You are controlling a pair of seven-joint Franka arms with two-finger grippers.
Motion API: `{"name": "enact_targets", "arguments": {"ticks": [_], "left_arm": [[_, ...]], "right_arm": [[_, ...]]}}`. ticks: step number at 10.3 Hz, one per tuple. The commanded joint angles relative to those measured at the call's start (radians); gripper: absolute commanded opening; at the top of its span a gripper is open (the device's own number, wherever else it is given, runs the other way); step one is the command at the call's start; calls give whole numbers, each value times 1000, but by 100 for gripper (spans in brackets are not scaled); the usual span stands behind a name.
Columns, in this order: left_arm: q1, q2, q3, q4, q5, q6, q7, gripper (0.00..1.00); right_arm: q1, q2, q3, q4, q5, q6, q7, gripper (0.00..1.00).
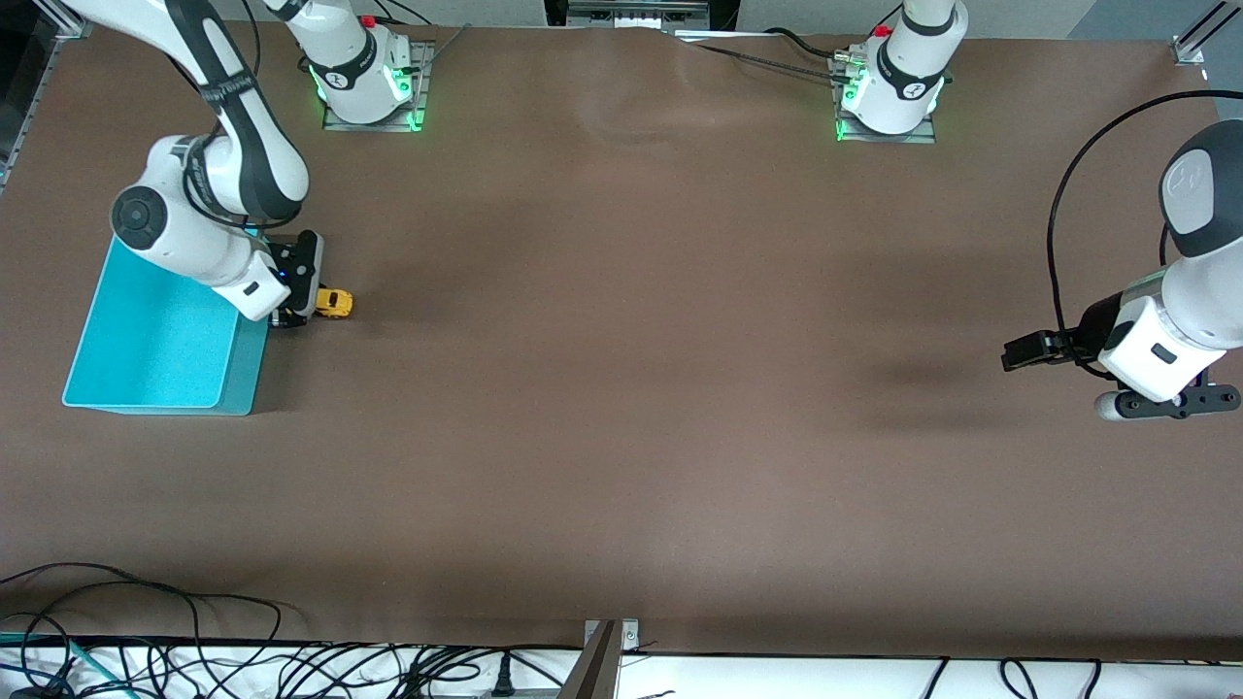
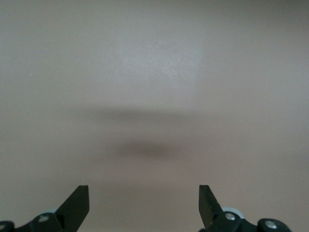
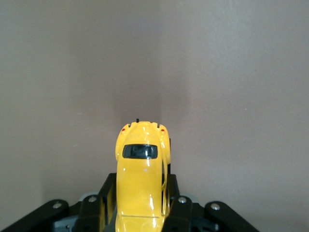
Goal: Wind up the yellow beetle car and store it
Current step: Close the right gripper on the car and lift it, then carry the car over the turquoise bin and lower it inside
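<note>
Right wrist view: right gripper (image 3: 141, 212) is clamping the car (image 3: 142, 181) beside the bin (image 1: 155, 340); I'm judging it's carrying it to the bin. Left gripper (image 2: 144, 205) is waiting, fingers apart, at its table edge.

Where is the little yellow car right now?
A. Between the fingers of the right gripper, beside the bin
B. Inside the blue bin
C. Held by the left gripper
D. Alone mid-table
A: the right gripper is closed on the yellow beetle car beside the blue bin.
</note>
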Motion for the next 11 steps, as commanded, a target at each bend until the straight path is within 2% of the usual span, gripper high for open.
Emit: {"name": "enact_targets", "arguments": {"ticks": [1,3,6,9,11], "left_arm": [[8,8,-5,6,-5,-9,23,100],[8,8,-5,9,-5,-9,23,100],[9,8,-5,10,-5,-9,24,100],[9,8,-7,12,-5,-9,24,100],[9,7,-7,13,-5,-11,23,100]], "right_arm": [[-13,-126,12,31,5,-196,-48,0],[-51,-174,12,56,2,-270,-157,0],[-208,-173,14,61,-22,-273,-479,0],[-340,-116,38,110,-128,-254,-664,0],[-468,-26,98,160,-150,-220,-829,0]]}}
